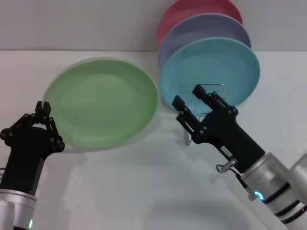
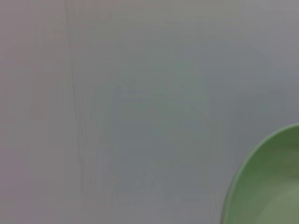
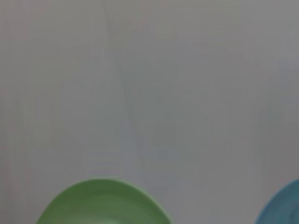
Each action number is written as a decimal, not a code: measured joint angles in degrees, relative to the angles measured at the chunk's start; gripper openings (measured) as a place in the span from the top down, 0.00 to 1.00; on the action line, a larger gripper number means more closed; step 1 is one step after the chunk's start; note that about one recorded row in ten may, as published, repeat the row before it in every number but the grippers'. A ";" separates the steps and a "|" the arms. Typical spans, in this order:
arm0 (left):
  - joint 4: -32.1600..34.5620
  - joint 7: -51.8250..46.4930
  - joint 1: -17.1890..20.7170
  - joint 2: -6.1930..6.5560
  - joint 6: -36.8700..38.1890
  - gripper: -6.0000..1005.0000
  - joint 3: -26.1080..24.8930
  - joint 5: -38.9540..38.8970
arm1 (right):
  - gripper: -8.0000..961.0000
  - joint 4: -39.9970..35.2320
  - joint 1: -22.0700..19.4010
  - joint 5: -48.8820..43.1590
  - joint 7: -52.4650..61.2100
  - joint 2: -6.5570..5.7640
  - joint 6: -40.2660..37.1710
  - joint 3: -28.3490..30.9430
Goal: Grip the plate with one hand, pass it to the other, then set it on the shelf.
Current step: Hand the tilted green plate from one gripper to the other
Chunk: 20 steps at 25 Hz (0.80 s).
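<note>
The light green plate is tilted above the white table, on my left half of the work area, its right rim near the turquoise-blue plate but apart from it. My left gripper sits at the green plate's left rim, its thin black fingers drawn close together with the tips right at the edge; whether they actually pinch the rim I cannot tell. From my left wrist camera only an arc of the green plate shows against the pale wall. My right gripper hovers just in front of the blue plate, fingers spread apart with nothing between them, well clear of the green plate. Behind those fingers the chrome wire shelf holds the blue plate upright, with a lavender plate and a red plate stacked standing behind it. My right wrist camera catches the top of the green plate and a sliver of the blue one.
</note>
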 joint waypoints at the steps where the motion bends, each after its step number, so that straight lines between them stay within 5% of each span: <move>1: -0.64 1.56 0.17 -0.01 0.08 0.96 0.98 -1.13 | 0.37 0.00 0.42 0.00 0.03 0.00 1.03 0.00; 10: -5.12 13.44 0.20 -0.02 2.11 0.96 9.14 -13.89 | 0.37 0.87 3.70 0.07 0.13 -0.03 7.86 0.14; 20: -9.16 22.51 -0.11 -0.03 2.14 0.96 11.16 -21.10 | 0.37 1.75 5.93 0.23 -0.04 -0.06 12.55 0.68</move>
